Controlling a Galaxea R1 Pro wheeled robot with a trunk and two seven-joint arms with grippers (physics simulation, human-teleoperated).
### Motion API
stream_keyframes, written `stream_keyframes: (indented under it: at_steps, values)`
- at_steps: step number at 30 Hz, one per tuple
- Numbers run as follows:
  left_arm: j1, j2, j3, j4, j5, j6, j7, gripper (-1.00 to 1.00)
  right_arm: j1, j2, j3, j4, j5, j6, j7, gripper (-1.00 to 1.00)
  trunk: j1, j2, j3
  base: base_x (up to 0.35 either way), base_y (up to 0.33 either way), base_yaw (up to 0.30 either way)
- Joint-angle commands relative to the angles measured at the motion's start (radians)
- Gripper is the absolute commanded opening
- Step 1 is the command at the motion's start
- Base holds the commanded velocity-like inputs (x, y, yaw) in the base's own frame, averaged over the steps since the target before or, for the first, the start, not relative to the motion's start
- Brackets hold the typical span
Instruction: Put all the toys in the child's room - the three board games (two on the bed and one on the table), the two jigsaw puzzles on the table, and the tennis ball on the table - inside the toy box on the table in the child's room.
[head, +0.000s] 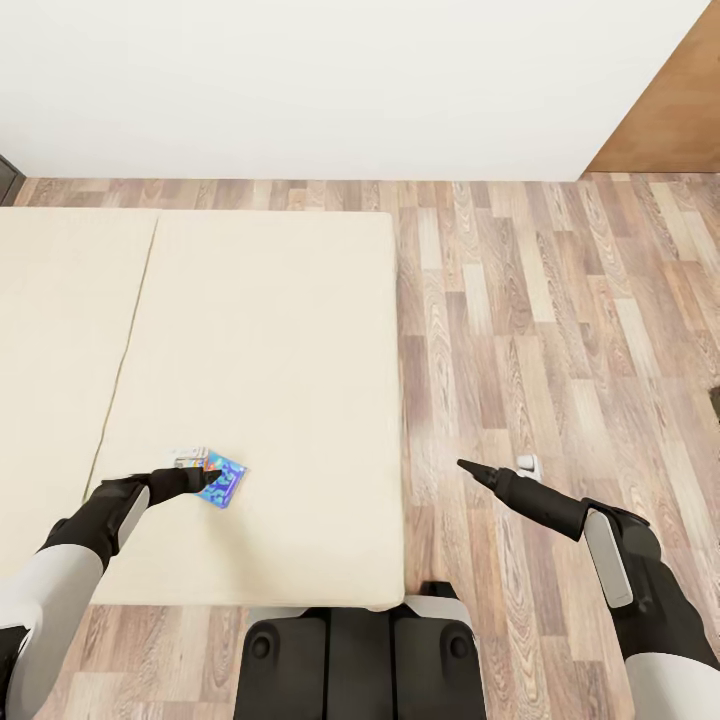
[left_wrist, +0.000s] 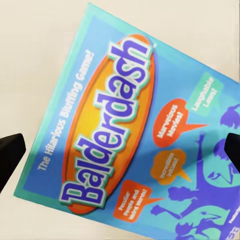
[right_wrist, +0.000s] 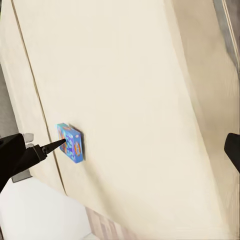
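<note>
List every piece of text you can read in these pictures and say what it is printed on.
"Balderdash": title on the blue board game lying on the bed.
"The Hilarious Bluffing Game!": along its orange oval.
"Marvelous Movies!": orange bubble.
"Laughable Laws!": green bubble.
"Peculiar People and Weird Words!": lowest orange bubble.
The orange bubble just above it is too blurred to read.

Both arms are white at the upper segments and black toward the wrists, each with a pale grey panel on the forearm. The left end effector and right end effector taper to thin black fingers. The base is black with rounded blocks.
</note>
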Motion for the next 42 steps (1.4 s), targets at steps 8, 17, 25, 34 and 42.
stream_keyframes:
  at_steps: [8, 17, 25, 34, 42]
  values:
    - [0.000, -0.005, 0.007, -0.001, -0.004, 0.009, -0.007, 1.00, -0.001, 0.000, -0.002, 0.001, 0.000, 0.005, 0.003, 1.00, 0.001, -0.002, -0.001, 0.000, -0.251, 0.000]
    - [0.000, -0.005, 0.007, -0.001, -0.004, 0.009, -0.007, 1.00, -0.001, 0.000, -0.002, 0.002, 0.000, 0.005, 0.003, 1.00, 0.001, -0.002, -0.001, 0.000, -0.295, 0.000]
    - [0.000, -0.007, 0.007, -0.001, -0.004, 0.009, -0.007, 1.00, -0.001, -0.001, -0.003, 0.002, 0.000, 0.005, 0.003, 1.00, 0.001, -0.002, -0.001, 0.000, -0.285, 0.000]
    - [0.000, -0.007, 0.007, -0.001, -0.004, 0.010, -0.007, 1.00, -0.001, -0.001, -0.003, 0.002, 0.000, 0.005, 0.003, 1.00, 0.001, -0.002, -0.001, 0.000, -0.188, 0.000]
    - [0.000, -0.007, 0.008, -0.001, -0.004, 0.011, -0.007, 1.00, -0.001, -0.001, -0.003, 0.003, 0.000, 0.005, 0.003, 1.00, 0.001, -0.002, -0.001, 0.000, -0.147, 0.000]
